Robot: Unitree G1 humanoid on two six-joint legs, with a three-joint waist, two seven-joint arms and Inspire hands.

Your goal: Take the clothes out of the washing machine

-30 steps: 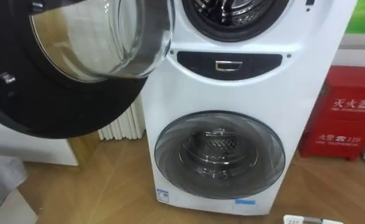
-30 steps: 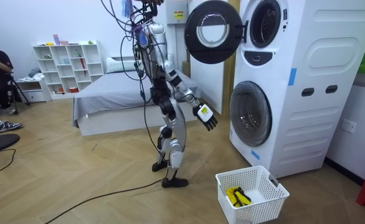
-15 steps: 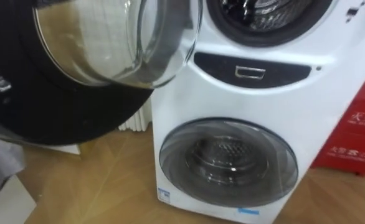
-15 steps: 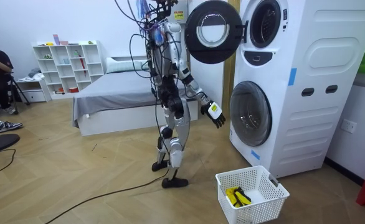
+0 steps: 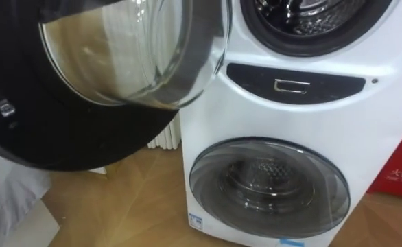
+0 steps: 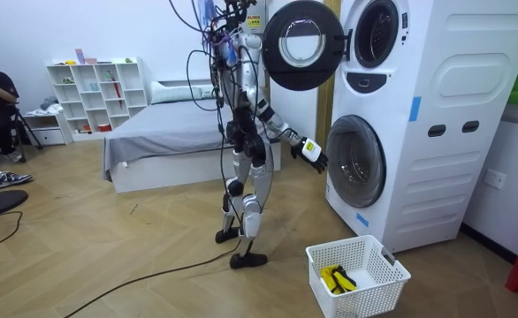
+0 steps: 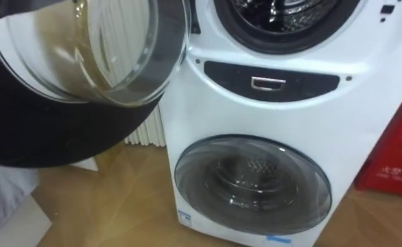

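I stand facing two stacked white washing machines [image 6: 400, 115]. The upper machine's round door [image 5: 119, 68], a glass bowl in a black ring, hangs open on my left. Its drum opening [image 5: 314, 17] sits at the top edge and shows bare metal; I cannot make out any clothes inside. The lower machine's door [image 5: 269, 192] is closed. In the room view my right hand [image 6: 310, 152] is held out at waist height toward the lower door, fingers relaxed, holding nothing.
A white laundry basket [image 6: 392, 269] with something yellow [image 6: 334, 278] in it stands on the wood floor near the machines. A white radiator [image 5: 163, 137] is behind the open door, a red box [image 5: 401, 165] to the right. A bed [image 6: 162, 132] is behind me.
I have straightened up and moved closer to the machines. My right hand has risen and reached toward the lower door. The eye view has shifted with me.
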